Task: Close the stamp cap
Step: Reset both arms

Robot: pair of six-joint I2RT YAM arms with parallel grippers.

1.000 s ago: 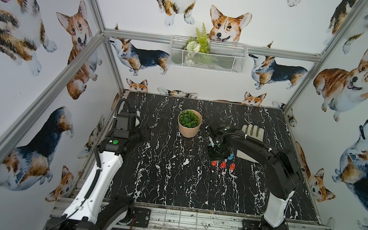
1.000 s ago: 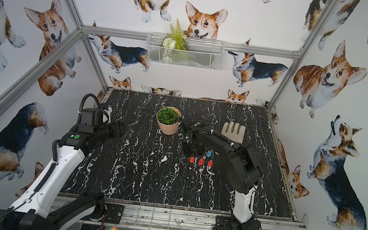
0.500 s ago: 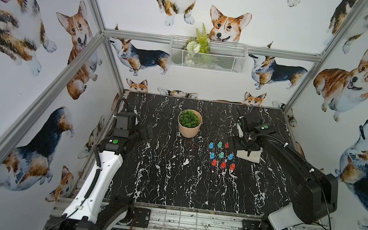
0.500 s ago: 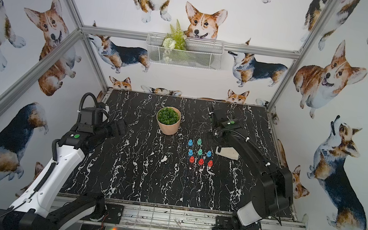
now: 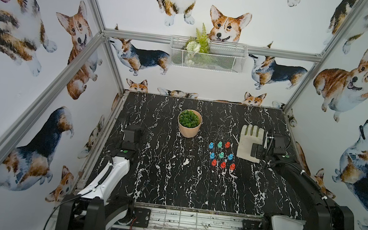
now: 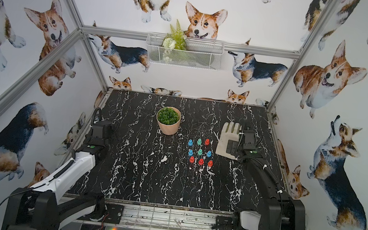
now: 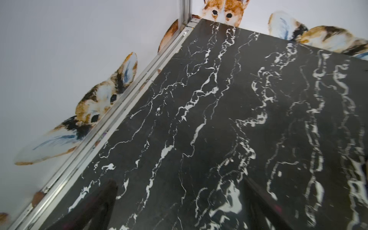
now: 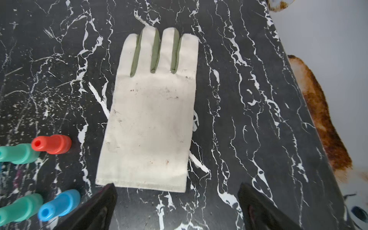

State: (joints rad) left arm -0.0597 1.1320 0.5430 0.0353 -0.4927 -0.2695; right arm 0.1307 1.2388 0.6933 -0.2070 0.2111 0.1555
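Several small stamps, blue, teal and red, stand upright in a tight square on the black marble table. The right wrist view shows a red stamp, a blue one and two teal ones at its edge. I cannot tell a cap from a stamp body. My right gripper hangs open and empty to the right of the stamps, at the glove's cuff. My left gripper is open over bare table near the left edge, far from the stamps.
A white glove with green between its fingers lies flat right of the stamps. A potted plant stands behind them at mid-table. A wire basket hangs on the back wall. Aluminium rails edge the table.
My right arm has swung away from the stamps to the right side by the glove, uncovering the whole group. The left arm has moved too.
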